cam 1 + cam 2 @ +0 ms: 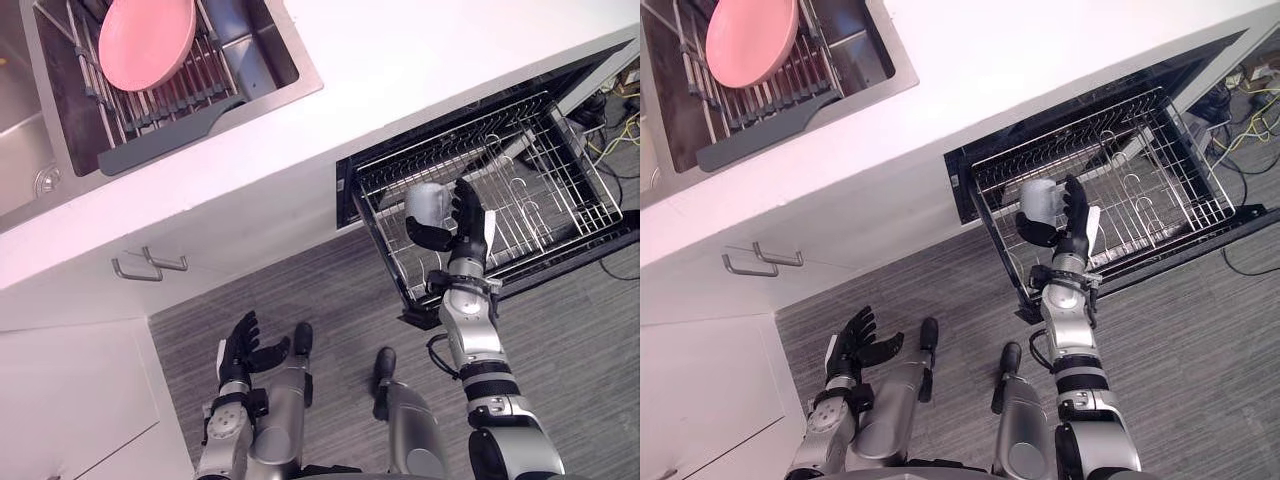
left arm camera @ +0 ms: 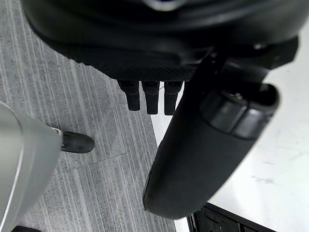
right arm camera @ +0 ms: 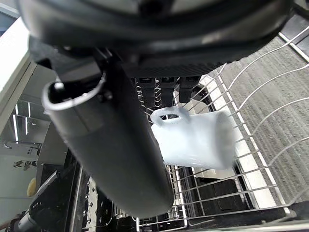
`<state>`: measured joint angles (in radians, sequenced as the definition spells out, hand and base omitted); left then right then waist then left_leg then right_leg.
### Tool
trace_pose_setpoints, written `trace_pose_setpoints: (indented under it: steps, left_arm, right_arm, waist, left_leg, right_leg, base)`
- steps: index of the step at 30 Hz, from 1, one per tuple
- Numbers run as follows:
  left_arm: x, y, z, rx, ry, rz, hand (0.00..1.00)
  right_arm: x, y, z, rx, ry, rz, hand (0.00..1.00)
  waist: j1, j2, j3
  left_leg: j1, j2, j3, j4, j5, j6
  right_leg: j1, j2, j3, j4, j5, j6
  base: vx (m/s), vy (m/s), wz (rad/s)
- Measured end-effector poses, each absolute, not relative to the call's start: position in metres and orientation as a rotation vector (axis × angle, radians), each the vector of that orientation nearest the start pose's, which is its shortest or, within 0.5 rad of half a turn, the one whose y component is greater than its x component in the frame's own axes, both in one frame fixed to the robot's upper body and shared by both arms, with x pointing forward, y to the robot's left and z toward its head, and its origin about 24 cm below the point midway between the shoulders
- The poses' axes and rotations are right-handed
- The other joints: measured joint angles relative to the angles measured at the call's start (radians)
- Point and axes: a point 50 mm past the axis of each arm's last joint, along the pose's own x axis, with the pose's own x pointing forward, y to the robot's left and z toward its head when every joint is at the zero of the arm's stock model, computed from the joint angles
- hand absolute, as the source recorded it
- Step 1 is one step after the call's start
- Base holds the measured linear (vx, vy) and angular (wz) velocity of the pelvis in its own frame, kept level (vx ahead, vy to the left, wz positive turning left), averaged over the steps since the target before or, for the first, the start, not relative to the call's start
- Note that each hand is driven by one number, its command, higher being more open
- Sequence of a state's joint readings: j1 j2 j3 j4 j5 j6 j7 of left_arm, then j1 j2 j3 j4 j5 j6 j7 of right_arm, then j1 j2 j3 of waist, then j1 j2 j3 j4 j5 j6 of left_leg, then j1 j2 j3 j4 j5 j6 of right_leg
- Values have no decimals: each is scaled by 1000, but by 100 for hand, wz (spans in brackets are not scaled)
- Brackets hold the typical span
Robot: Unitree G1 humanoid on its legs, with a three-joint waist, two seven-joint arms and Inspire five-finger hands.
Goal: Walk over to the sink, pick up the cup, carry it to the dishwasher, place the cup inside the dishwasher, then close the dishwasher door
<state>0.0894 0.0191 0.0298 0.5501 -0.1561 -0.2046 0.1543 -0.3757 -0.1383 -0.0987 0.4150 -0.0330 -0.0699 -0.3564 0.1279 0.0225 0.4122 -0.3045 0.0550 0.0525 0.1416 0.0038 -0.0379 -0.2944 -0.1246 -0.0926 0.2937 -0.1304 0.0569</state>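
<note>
Sideways, the cup (image 1: 428,203) lies by the right hand (image 1: 463,228), handle handward, above the rack (image 1: 565,195).

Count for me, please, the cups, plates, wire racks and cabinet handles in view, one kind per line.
Cups: 1, the white cup by the right hand.
Plates: 1, the pink plate in the sink rack.
Wire racks: 2, the sink rack and the dishwasher rack.
Cabinet handles: 2, side by side.
Total: 6.
</note>
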Motion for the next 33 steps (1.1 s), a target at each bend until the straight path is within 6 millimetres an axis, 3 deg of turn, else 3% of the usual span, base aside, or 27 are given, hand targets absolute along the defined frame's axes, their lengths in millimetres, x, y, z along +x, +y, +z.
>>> trace_pose_setpoints:
  steps: [5, 11, 14, 18, 25, 33]
  left_arm:
    - [192, 175, -80, -97, 440, 262, 90]
    - [191, 173, -82, -83, 454, 244, 90]
    - [186, 173, -90, -68, 502, 235, 90]
    - [166, 174, -106, -58, 601, 228, 90]
    - [151, 173, -119, -37, 687, 211, 90]
    - [137, 176, -131, -27, 765, 219, 90]
  right_arm:
    - [306, -199, 51, -130, -28, -401, 90]
    - [281, -196, 54, -115, -77, -402, 90]
    - [261, -197, 48, -104, -69, -416, 90]
    - [230, -195, 32, -83, -21, -418, 90]
    - [205, -185, 36, -34, -55, -379, 90]
    - [192, -169, 37, -7, -64, -287, 90]
  waist:
    - [-1, -1, 0]
    - [-5, -13, -13]
    - [-9, -31, -44]
    - [-45, -61, -128]
    - [-65, -64, -204]
    - [-81, -64, -276]
  left_leg:
    - [21, 1, 9, -9, 0, 0]
    - [72, 4, 15, -33, -20, -10]
    - [103, 4, 18, -33, -31, -3]
    - [160, -8, 17, -38, -45, 0]
    - [225, -4, 27, -65, -48, -2]
    - [267, -11, -5, -71, -45, -1]
  right_leg:
    - [16, 1, 7, -7, 0, 0]
    - [74, 6, 6, -35, 0, 1]
    - [112, 5, 6, -53, -7, 5]
    - [184, -5, -13, -85, -27, 12]
    - [262, 1, -28, -126, -27, 11]
    - [318, 1, -50, -139, -29, 12]
  base:
    - [3, -1, -4]
    - [6, -2, -2]
    - [96, -4, -2]
    - [152, -5, 11]
    - [39, -6, 6]
    - [-34, -7, 8]
